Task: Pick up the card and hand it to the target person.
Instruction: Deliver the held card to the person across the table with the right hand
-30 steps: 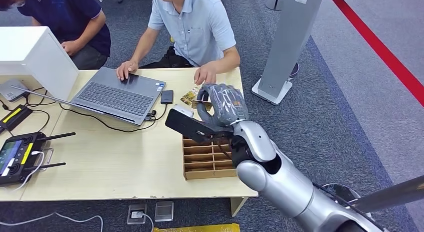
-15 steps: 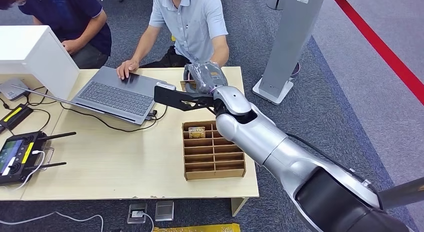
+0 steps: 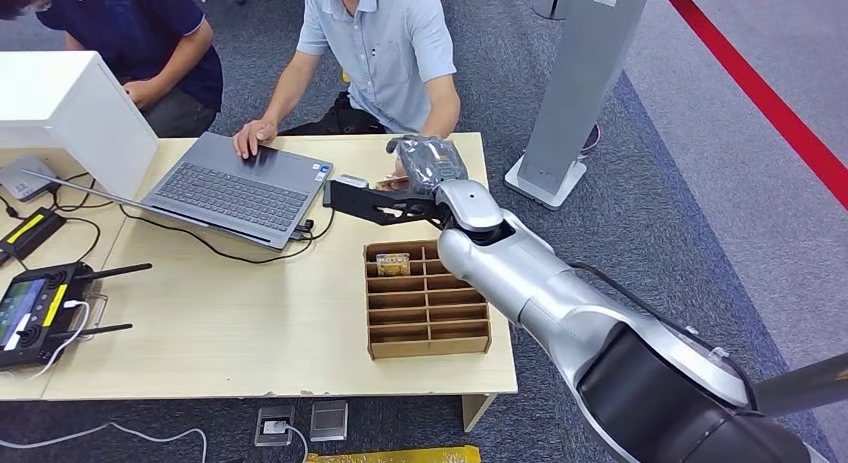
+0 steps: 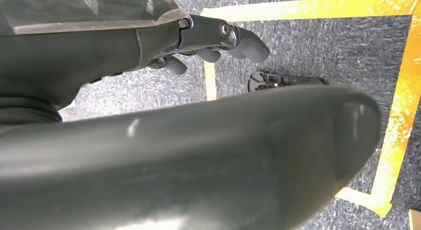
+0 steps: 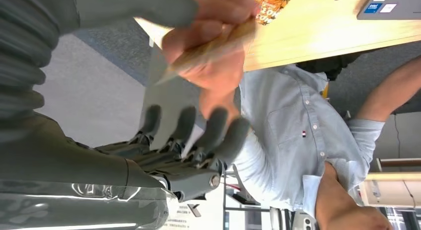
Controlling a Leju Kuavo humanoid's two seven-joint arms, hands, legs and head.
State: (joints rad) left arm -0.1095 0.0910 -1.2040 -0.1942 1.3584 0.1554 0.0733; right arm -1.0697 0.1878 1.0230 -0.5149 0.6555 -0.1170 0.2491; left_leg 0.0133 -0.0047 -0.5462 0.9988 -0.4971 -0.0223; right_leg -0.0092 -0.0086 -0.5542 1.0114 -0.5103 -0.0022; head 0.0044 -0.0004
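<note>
Nearest, at the counter's (image 3: 250,323) near right corner, a slotted cardboard organizer (image 3: 428,298) is sitting with a spare card (image 3: 392,265) lying in its far-left compartment. Beyond it, the right hand (image 3: 432,163) is reaching toward the far right edge of the counter, where the seated person (image 3: 385,43) in the light blue shirt is waiting.

In the right wrist view, the card (image 5: 213,46) is lying across the person's hand (image 5: 218,38), whose grip is closing on it. The robot's dark fingers (image 5: 208,128) are extending just beside the card; they are open and have let go of it.

The card is appearing thin and flat, so it is probably light, fairly stiff yet bendable, and smooth enough to slip. It is best pinched across its flat faces near one short edge, leaving the opposite edge free for the receiver.

The left hand (image 4: 218,41) is hanging over carpet (image 4: 317,51) marked with yellow tape (image 4: 308,6), its fingers extended open, holding nothing.

Farther along the far edge, a laptop (image 3: 240,188) is lying open.
</note>
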